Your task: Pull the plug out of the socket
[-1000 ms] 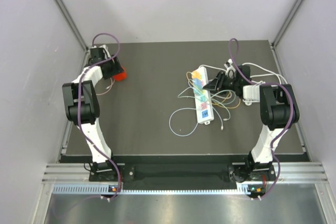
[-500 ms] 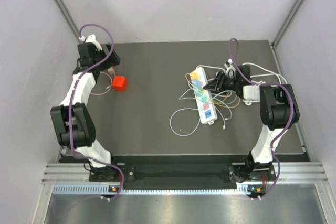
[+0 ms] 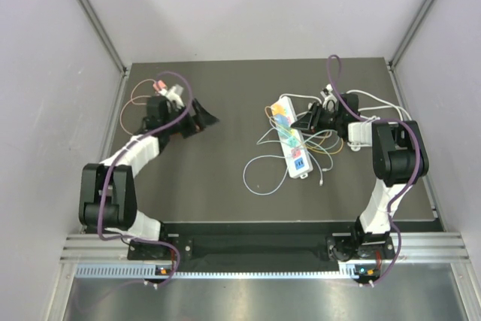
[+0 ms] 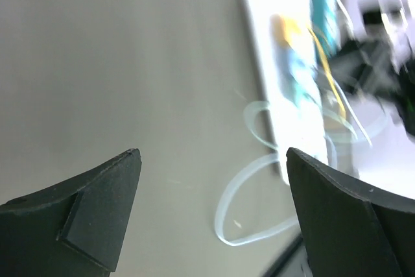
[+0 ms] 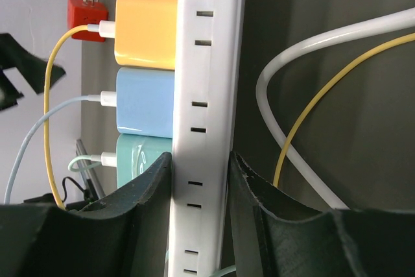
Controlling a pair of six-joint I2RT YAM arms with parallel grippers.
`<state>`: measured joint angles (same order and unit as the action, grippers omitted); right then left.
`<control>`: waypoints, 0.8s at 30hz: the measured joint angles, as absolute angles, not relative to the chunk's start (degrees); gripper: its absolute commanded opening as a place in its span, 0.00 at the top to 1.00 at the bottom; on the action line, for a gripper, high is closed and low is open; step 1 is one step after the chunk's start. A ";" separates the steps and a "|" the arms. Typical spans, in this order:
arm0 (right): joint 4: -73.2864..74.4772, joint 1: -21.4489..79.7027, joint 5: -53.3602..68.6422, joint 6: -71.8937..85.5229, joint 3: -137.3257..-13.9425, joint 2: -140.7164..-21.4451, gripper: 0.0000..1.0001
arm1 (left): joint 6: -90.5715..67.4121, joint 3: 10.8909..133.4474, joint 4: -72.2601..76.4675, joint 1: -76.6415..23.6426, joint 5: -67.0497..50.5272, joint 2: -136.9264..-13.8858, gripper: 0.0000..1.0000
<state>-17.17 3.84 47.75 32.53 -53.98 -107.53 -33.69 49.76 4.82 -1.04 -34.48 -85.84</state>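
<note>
Dark tabletop [image 3: 218, 178], pale walls [image 3: 255, 5]; right end effector [image 5: 200, 168] clenches the power strip [image 5: 211, 43], left end effector [image 4: 213, 160] hangs released.

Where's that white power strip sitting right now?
In the top view, the white power strip lies right of the table's centre, among loose cables, with the right pincer clamped across it.

Dark table [image 3: 225, 193] w/ pale lilac walls [image 3: 248, 5]
</note>
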 measured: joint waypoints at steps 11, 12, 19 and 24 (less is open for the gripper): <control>-17.15 3.84 47.75 32.10 -53.98 -107.53 1.00 | -46.94 45.39 17.17 -23.16 -29.67 -86.30 0.09; -17.15 3.84 47.72 32.08 -53.98 -107.53 1.00 | -47.62 45.43 17.80 -23.92 -28.53 -86.91 0.09; -17.15 3.81 47.72 32.10 -53.98 -107.53 1.00 | -49.80 49.80 18.59 -30.35 -22.63 -93.47 0.12; -17.15 3.81 47.72 32.10 -53.98 -107.53 1.00 | -49.82 52.77 18.31 -33.89 -19.57 -95.92 0.15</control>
